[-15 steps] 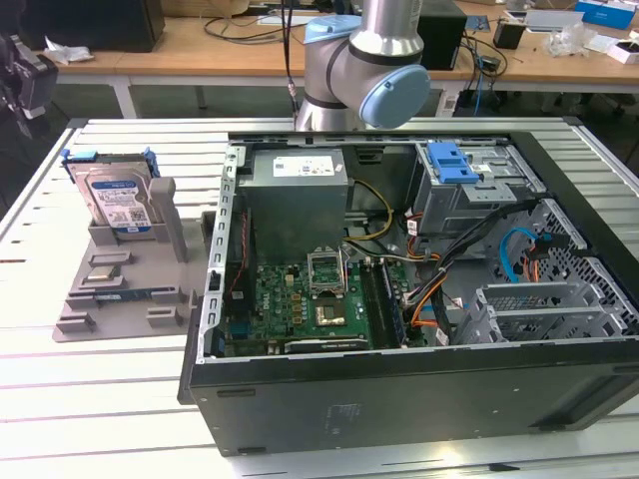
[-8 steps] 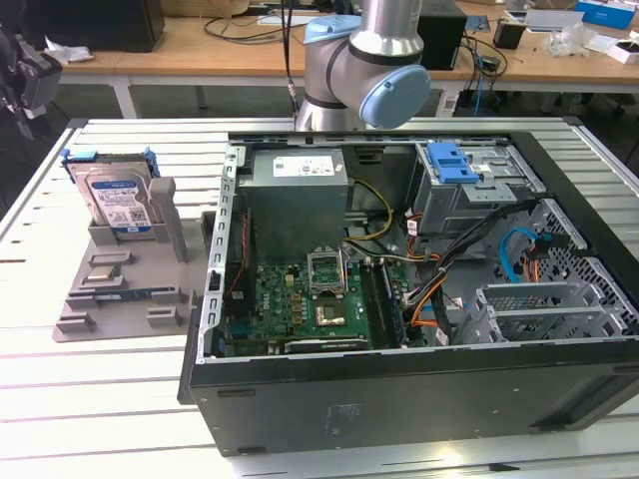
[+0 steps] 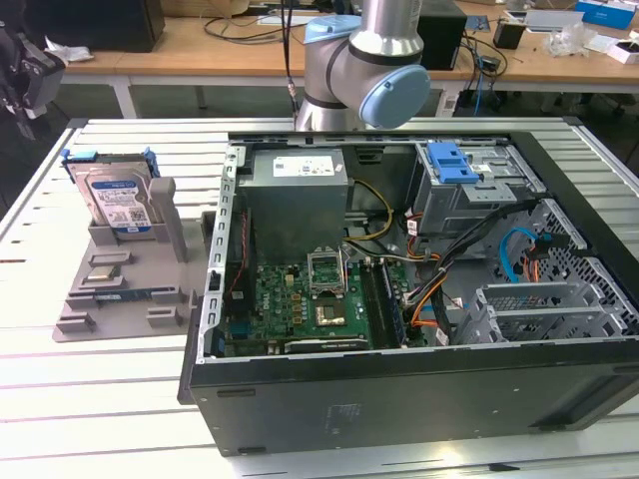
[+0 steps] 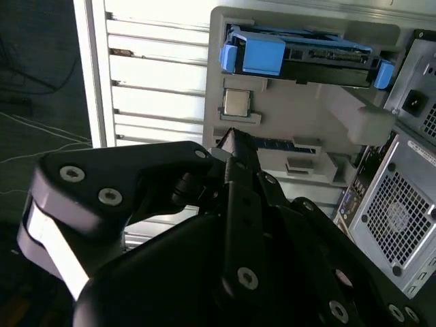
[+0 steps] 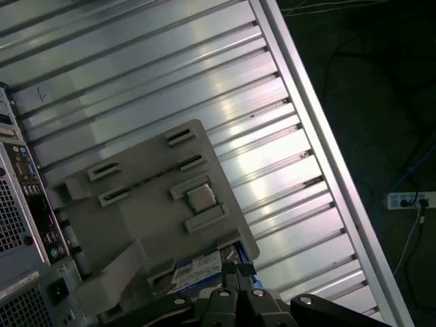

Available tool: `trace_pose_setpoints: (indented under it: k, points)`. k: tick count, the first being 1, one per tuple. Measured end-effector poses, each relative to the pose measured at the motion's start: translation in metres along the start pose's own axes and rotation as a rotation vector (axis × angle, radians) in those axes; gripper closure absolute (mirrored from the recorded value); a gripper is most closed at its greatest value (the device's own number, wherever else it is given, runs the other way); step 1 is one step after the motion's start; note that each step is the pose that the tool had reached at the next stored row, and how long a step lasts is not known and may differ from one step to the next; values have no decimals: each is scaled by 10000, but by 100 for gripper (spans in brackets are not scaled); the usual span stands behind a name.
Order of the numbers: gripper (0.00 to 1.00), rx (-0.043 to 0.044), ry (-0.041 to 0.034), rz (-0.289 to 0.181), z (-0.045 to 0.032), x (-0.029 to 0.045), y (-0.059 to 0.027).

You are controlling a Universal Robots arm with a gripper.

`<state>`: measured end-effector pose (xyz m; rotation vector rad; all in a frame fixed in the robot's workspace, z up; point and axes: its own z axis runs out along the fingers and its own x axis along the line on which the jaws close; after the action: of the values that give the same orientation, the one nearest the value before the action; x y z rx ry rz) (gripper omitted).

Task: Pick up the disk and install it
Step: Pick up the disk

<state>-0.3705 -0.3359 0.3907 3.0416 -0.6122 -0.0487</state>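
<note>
The disk (image 3: 118, 201) stands upright in a grey holder (image 3: 125, 284) on the slatted table, at the exterior view's left. It is silver with a blue-and-white label and blue rails. The second wrist view shows the disk (image 4: 306, 58) edge-on with its blue rails, and its label (image 5: 197, 270) peeks out in the first wrist view. My black gripper (image 3: 22, 75) hangs high above and apart from the disk. Its fingers (image 4: 229, 136) meet at a point with nothing between them, and its fingertips (image 5: 228, 270) stand close together off to the left of the disk in the exterior view.
An open computer case (image 3: 419, 289) lies beside the holder, with a motherboard, a grey power supply (image 3: 298, 195) and a blue-latched drive bay (image 3: 454, 165). A small chip (image 5: 201, 197) sits in the holder. The table edge (image 5: 327, 150) drops to a dark floor with cables.
</note>
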Motion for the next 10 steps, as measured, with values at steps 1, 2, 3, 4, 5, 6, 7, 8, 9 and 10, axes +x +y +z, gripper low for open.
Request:
trace_pose_setpoints:
  k: [1,2,3,4,5,6,7,8,9,10]
  points:
    - [89,-3,-2,34,0,0,0]
    - [89,-4,-4,120,0,0,0]
    - [89,-2,-9,247,0,-1,0]
    - [89,2,-20,526,0,-1,-1]
    - [89,6,-32,810,0,0,0]
    - [89,11,-44,1102,0,0,0]
    - [89,12,-49,1232,0,0,0]
    - [89,14,-55,1394,0,0,0]
    - [89,15,-59,1496,0,0,0]
    - [89,18,-66,1662,1,0,0]
